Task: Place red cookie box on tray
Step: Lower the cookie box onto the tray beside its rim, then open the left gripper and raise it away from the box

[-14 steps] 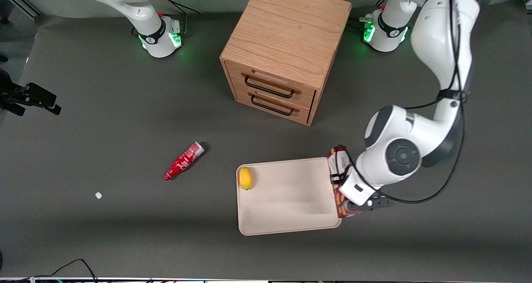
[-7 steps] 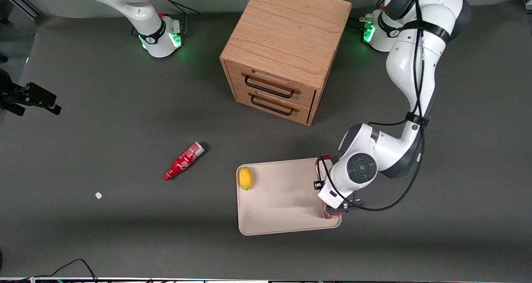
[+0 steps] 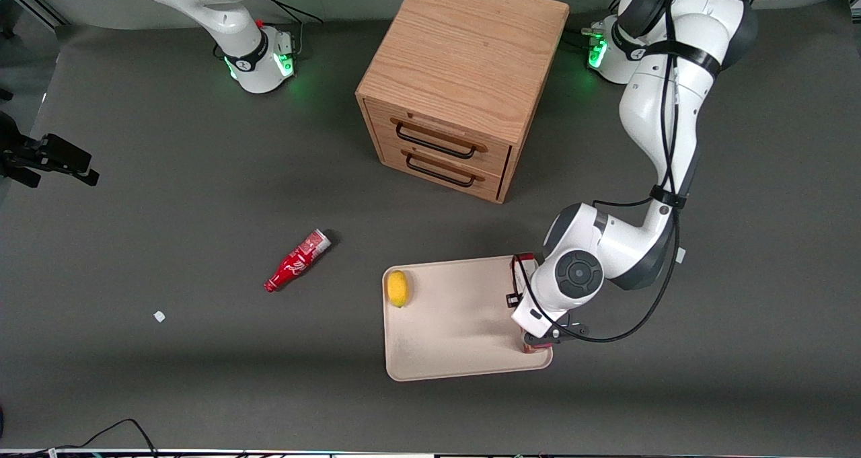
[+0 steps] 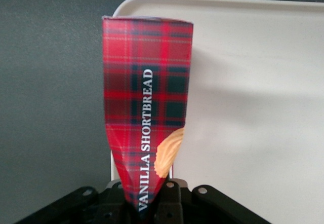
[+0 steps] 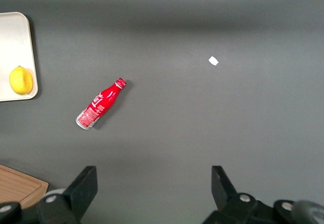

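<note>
The left arm's gripper (image 3: 546, 335) grips the long dark-red tartan cardboard cookie box (image 4: 147, 107) over the flat beige rectangular tray's (image 3: 457, 350) edge nearest the working arm. Placement is underway; letting go likely comes next.

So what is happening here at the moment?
The working arm's claw holds the red cookie box, shut on it, over the edge of the beige tray that lies toward that arm's end of the table. A lemon lies on the tray. A small red bottle lies on the table, toward the parked arm's end. A wooden drawer cabinet stands nearby.
</note>
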